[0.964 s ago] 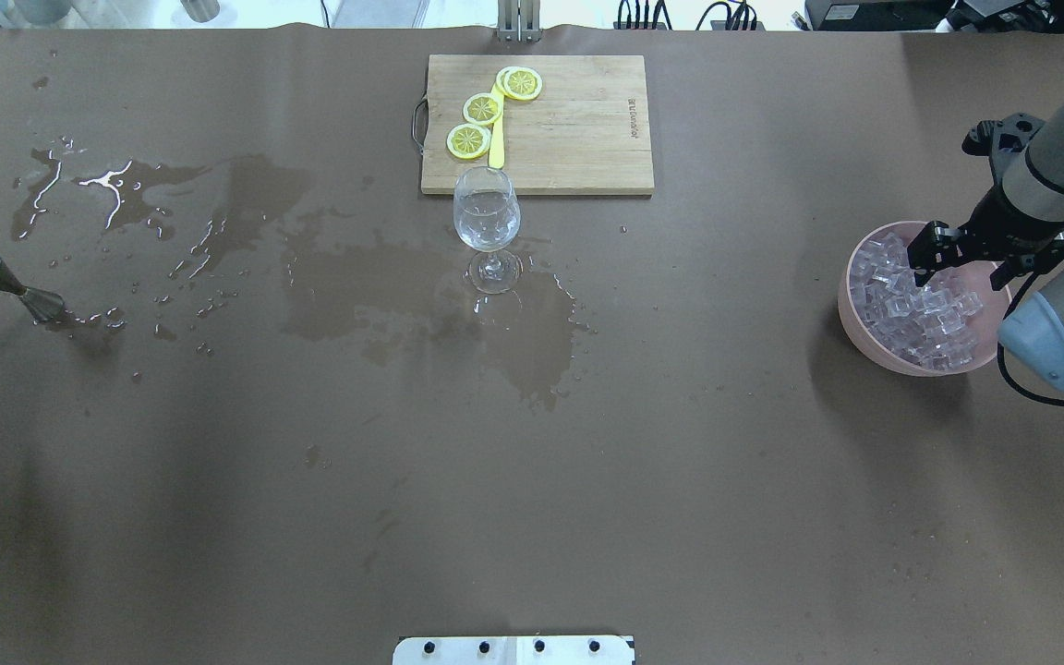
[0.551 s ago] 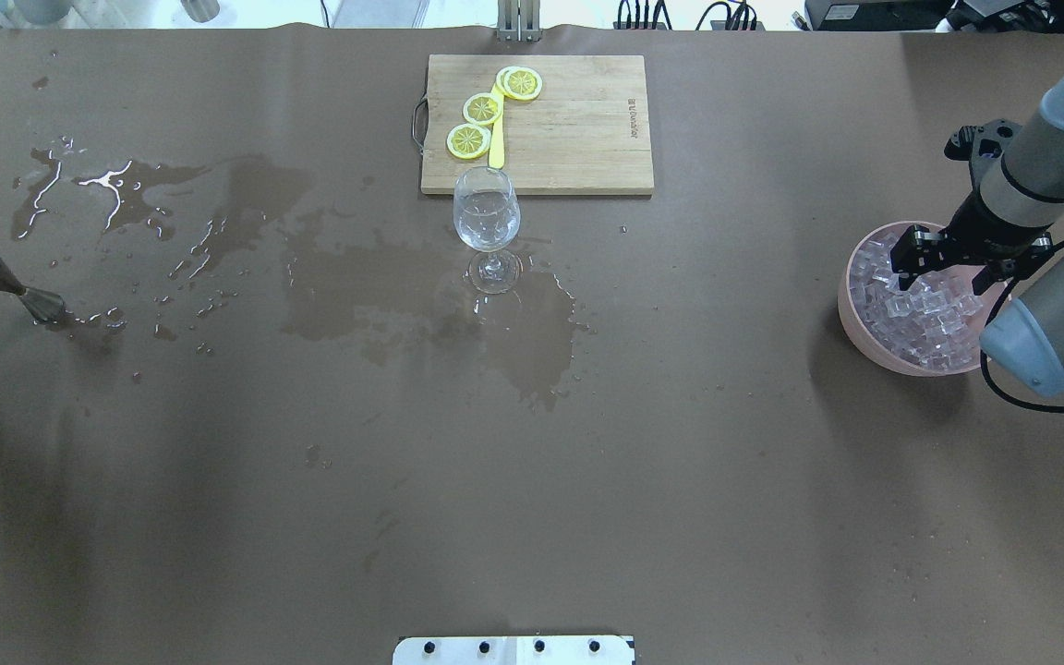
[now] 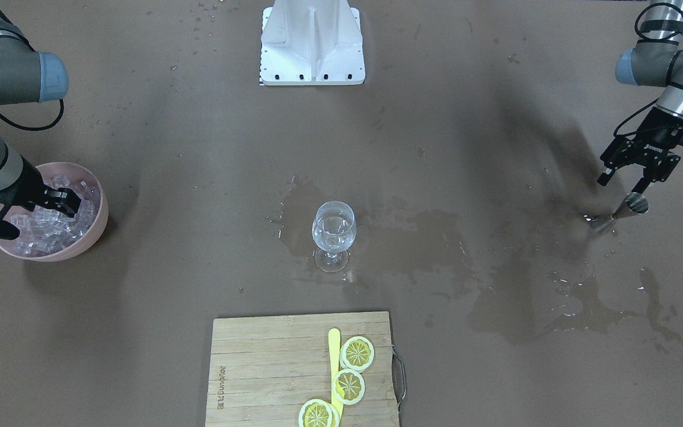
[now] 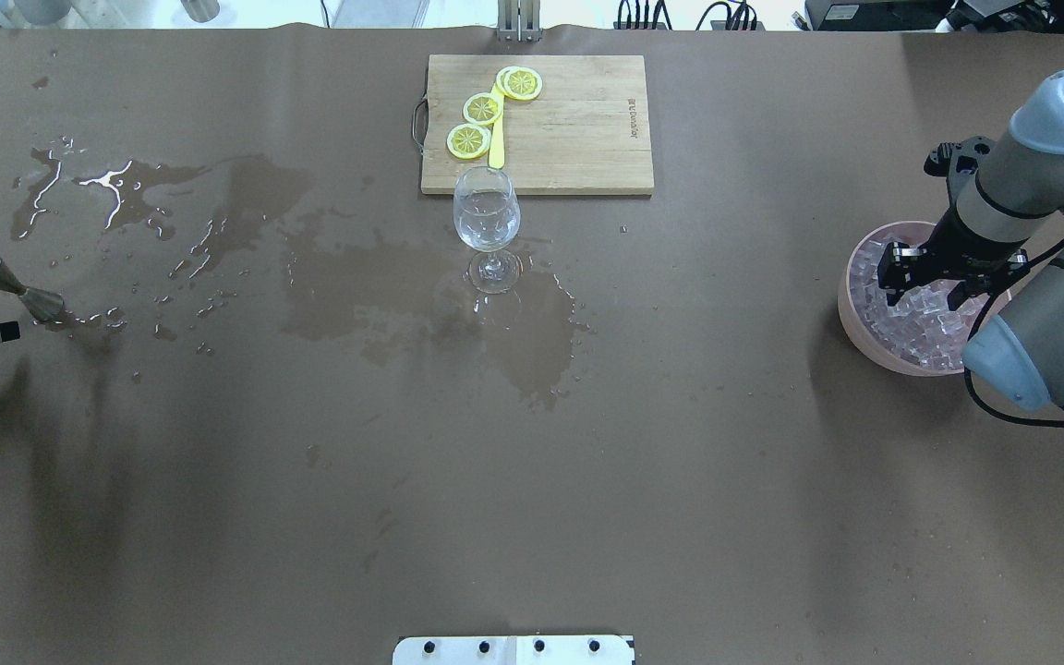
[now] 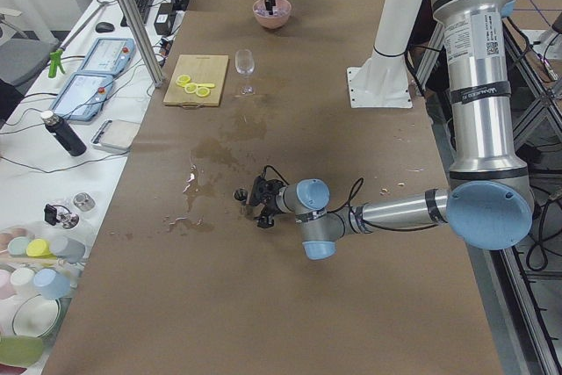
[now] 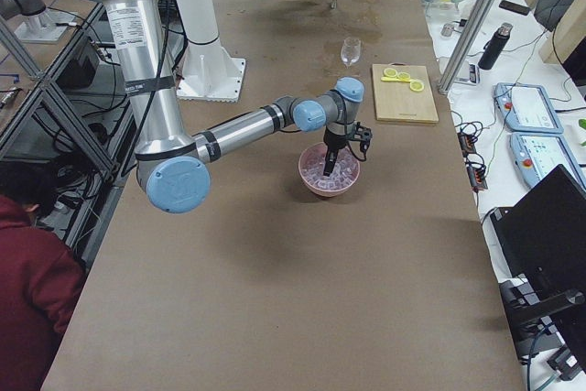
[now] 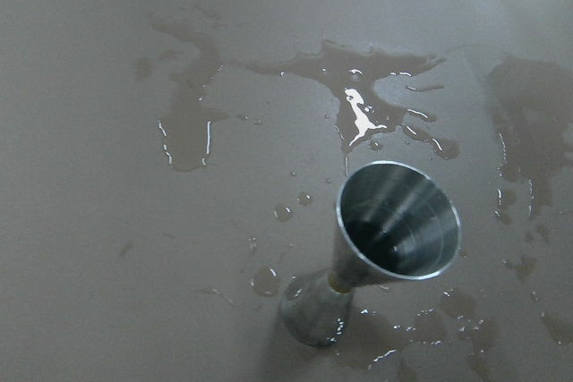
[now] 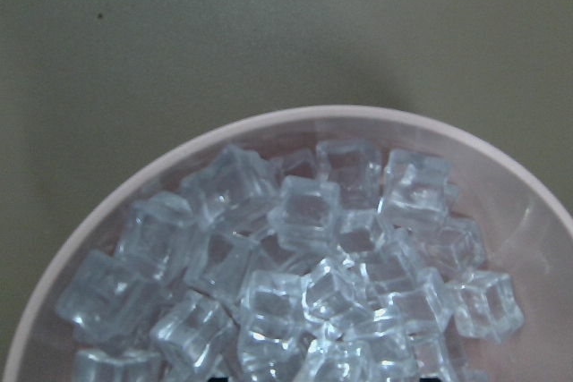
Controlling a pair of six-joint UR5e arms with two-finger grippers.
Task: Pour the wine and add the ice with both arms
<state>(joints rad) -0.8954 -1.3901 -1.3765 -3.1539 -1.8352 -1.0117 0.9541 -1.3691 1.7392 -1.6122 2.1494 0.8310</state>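
Ice (image 4: 922, 321) piled in pink bowl (image 4: 850, 309), right gripper (image 4: 922, 288) spread above it

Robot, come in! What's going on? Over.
Left gripper open by jigger. Right gripper open over ice in bowl. Glass upright, nothing between it and bowl.

wine glass (image 4: 486, 218) mid-table, open tabletop (image 4: 698, 434) around

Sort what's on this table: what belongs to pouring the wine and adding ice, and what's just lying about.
Belongs to the job:
- wine glass holding the wine
- jigger
- pink bowl of ice
- left gripper, open by the jigger
- right gripper, open over the ice

Just lying about:
- cutting board
- lemon slices
- yellow tool
- spilled puddles
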